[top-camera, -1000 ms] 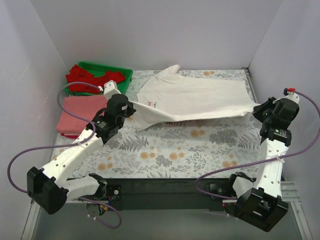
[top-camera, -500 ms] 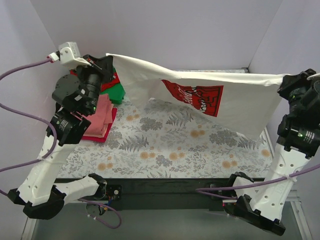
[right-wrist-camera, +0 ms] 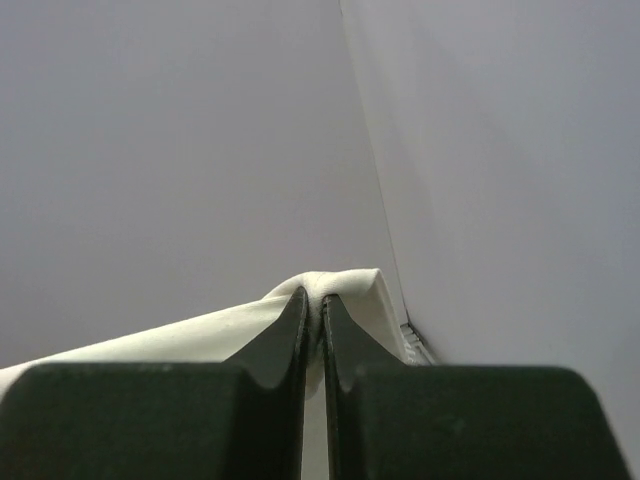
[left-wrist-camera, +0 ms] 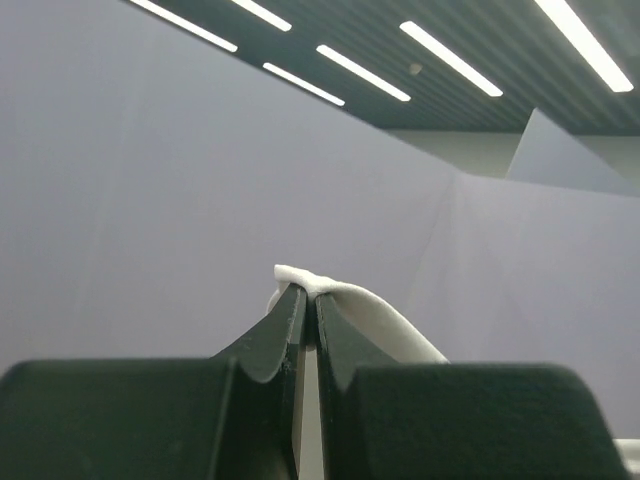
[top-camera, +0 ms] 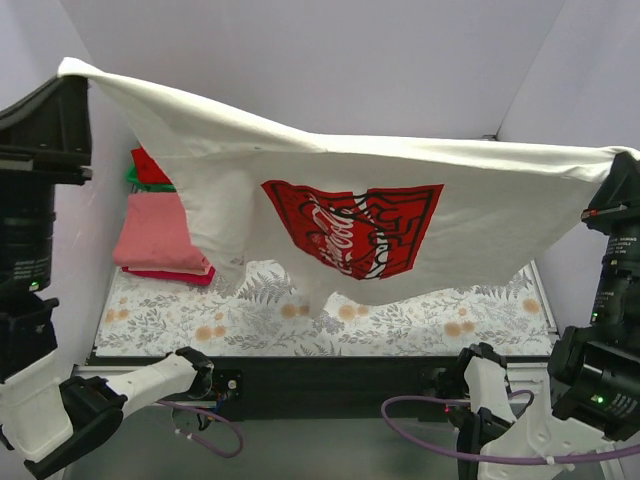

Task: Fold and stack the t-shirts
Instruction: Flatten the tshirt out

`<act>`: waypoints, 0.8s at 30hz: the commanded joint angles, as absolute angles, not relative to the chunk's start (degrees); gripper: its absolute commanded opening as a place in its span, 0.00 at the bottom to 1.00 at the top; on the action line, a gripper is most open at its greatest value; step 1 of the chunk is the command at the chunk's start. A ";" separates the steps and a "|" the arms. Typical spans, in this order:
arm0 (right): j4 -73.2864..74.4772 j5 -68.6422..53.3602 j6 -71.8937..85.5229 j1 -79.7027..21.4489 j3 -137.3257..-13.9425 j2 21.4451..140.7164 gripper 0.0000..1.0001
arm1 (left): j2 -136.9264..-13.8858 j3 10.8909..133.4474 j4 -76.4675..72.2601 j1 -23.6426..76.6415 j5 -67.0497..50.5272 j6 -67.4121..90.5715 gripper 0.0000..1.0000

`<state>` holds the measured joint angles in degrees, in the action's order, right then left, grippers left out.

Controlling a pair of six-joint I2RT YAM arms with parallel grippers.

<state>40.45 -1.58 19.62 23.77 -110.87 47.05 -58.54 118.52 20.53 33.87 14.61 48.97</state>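
Observation:
The cream-white t-shirt (top-camera: 480, 210) with a red-and-black chest print (top-camera: 350, 225) hangs stretched high above the table between both grippers. My left gripper (top-camera: 70, 72) is shut on its upper left corner; the cloth (left-wrist-camera: 350, 305) pokes out over the fingertips in the left wrist view. My right gripper (top-camera: 625, 160) is shut on its right corner; the cloth (right-wrist-camera: 330, 290) is pinched between the fingertips in the right wrist view. A folded salmon-pink t-shirt (top-camera: 160, 235) lies on a crimson one (top-camera: 170, 275) at the table's left.
A green tray (top-camera: 135, 180) with red t-shirts (top-camera: 148, 165) stands at the back left, mostly hidden by the hanging shirt. The floral table cover (top-camera: 440, 315) shows below the shirt's hem. Grey walls close in the left, back and right.
Both arms have lifted the cream-white t-shirt from the table high into the air and pulled it toward the camera. The print now faces the camera.

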 commanded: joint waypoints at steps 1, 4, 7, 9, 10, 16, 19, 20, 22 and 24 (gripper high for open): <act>40.34 2.46 18.72 23.91 -112.94 47.64 0.01 | -59.76 123.48 21.01 33.58 11.78 46.32 0.00; 40.25 1.32 18.63 23.91 -113.12 48.34 0.01 | -60.38 124.28 20.31 33.57 11.60 45.53 0.00; 39.90 -1.65 18.54 23.91 -110.58 49.30 0.01 | -61.52 120.43 17.15 33.57 16.49 44.21 0.00; 38.42 -4.03 18.55 23.82 -108.12 49.48 0.01 | -62.66 115.78 13.65 33.58 21.33 41.59 0.00; 37.54 -4.74 18.72 23.91 -104.19 49.57 0.01 | -64.49 113.93 11.97 33.57 27.54 40.70 0.00; 24.65 -13.00 20.65 23.82 -84.67 50.44 0.01 | -73.64 96.20 -4.55 33.22 39.97 33.76 0.00; 15.00 -15.46 22.84 23.91 -71.76 52.99 0.01 | -82.24 92.82 -3.70 28.66 36.49 39.69 0.00; 12.07 -16.43 23.29 23.91 -65.98 53.78 0.01 | -86.53 92.29 -3.34 27.52 33.60 40.51 0.00; 7.31 -18.63 23.73 23.91 -61.45 58.08 0.01 | -91.12 90.19 -6.93 25.67 31.39 40.87 0.00; 2.04 -21.09 22.94 23.82 -57.93 64.73 0.01 | -97.54 87.54 -12.44 24.88 26.91 39.99 0.00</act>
